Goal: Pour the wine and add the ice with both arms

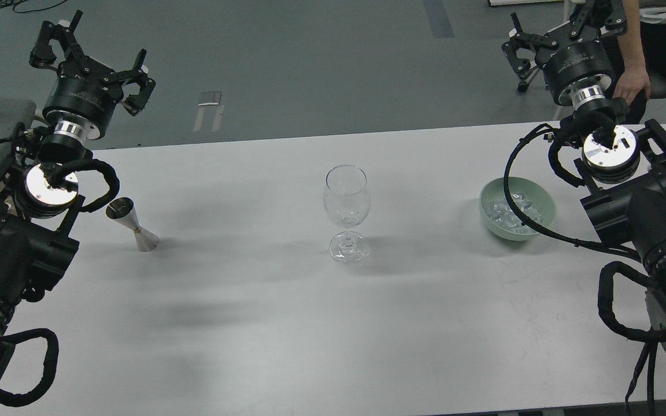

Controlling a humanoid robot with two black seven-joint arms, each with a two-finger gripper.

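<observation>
A clear stemmed wine glass [346, 214] stands upright mid-way across the white surface [263, 323]. Right of it, a pale green round bowl [517, 207] holds small clear ice cubes [513, 212]. A silver double-cone metal jigger [133, 225] stands at left. The left pincer [95, 58] is raised with fingers spread, gripping nothing; the right pincer [561, 32] likewise looks spread and empty
</observation>
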